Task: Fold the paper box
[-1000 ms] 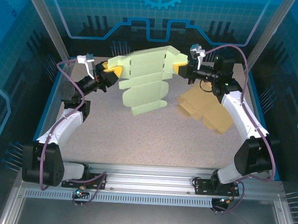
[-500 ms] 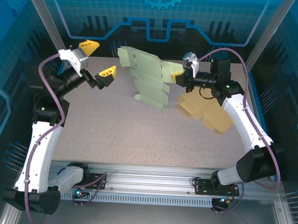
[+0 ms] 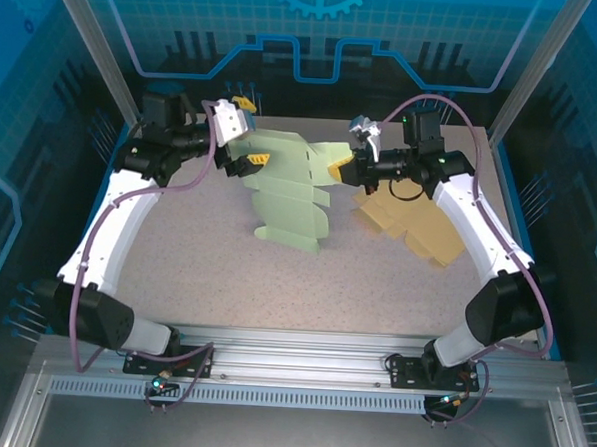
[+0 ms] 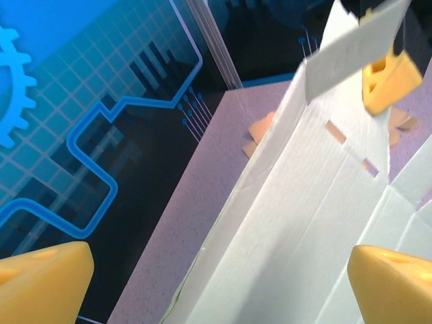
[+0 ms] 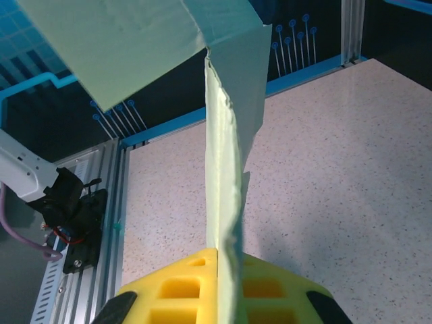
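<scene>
Above the far half of the table (image 3: 206, 269), entries as follows.

1. Box (image 3: 292, 188): a pale green sheet, creased and slotted, hanging on edge. My right claw (image 3: 340, 166) is clamped shut on its top corner.
2. My left claw (image 3: 250, 132): spread wide, one finger either side of the sheet's left edge, gripping nothing.
3. Tan card (image 3: 418, 230): lying flat on the table beneath my right arm.

Progress, by my reckoning: early. The sheet is up off the table and presented between both claws. One top flap bends over near my right claw. No walls are stood up and no tabs are locked into slots, so nearly all the folding is left.

Not determinable:
- whether the sheet's bottom edge rests on the table or hangs just clear
- whether my left fingers brush the sheet
- the sheet's lower half, which is cut off in both wrist views
</scene>
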Action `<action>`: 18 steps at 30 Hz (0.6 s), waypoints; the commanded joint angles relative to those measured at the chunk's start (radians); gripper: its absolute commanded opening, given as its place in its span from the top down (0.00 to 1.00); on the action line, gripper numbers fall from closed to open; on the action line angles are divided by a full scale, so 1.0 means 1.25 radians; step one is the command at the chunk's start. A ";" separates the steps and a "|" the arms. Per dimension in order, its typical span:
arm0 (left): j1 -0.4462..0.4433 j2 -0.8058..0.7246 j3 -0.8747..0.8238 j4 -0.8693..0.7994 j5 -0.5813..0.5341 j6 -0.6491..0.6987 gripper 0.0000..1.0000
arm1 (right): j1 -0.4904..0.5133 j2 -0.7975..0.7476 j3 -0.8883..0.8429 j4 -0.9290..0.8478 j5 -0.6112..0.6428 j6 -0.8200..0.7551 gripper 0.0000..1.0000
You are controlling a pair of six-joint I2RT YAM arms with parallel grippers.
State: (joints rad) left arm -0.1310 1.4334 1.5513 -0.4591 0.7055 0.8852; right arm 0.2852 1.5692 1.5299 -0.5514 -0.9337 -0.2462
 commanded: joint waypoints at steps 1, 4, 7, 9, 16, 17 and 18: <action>-0.005 0.018 0.063 -0.116 0.008 0.120 0.07 | 0.009 0.022 0.036 -0.031 -0.067 -0.022 1.00; -0.007 0.036 0.056 -0.126 -0.020 0.135 0.15 | 0.010 0.046 0.046 -0.033 -0.085 -0.022 1.00; -0.013 0.058 0.062 -0.129 -0.064 0.148 0.33 | 0.010 0.077 0.066 -0.048 -0.101 -0.028 1.00; -0.019 0.075 0.068 -0.132 -0.087 0.157 0.48 | 0.010 0.100 0.081 -0.057 -0.112 -0.029 1.00; -0.049 0.129 0.077 -0.118 -0.169 0.193 0.73 | 0.009 0.157 0.117 -0.076 -0.137 -0.033 1.00; -0.052 0.133 0.073 -0.104 -0.183 0.189 0.74 | 0.009 0.162 0.119 -0.076 -0.135 -0.032 1.00; -0.054 0.137 0.065 -0.081 -0.196 0.186 0.79 | 0.009 0.168 0.123 -0.078 -0.135 -0.033 1.00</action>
State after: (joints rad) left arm -0.1837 1.5898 1.6150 -0.5903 0.5144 1.0962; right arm 0.2882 1.7630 1.6367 -0.6254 -1.0561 -0.2714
